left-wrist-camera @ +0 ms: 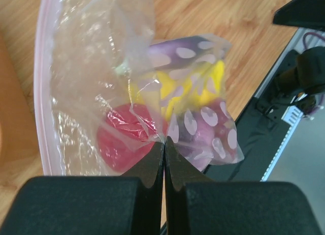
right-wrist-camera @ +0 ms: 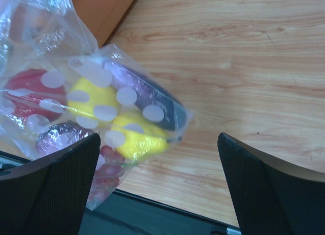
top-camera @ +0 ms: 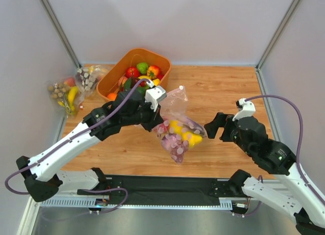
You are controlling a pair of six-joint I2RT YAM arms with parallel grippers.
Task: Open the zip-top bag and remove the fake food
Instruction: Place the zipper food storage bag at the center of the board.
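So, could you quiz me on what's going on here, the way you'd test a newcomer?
1. True or false: the left gripper is pinching the bag.
2. Which one stands wide open? A: the left gripper. B: the right gripper.
3. Fill in the blank: the tub of fruit behind the bag is ____ in colour.

Key: 1 true; 2 B; 3 orange.

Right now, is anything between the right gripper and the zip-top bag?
Nothing visible. The open right gripper faces the zip-top bag across bare table; the left gripper, shut on the bag, is on its far side.
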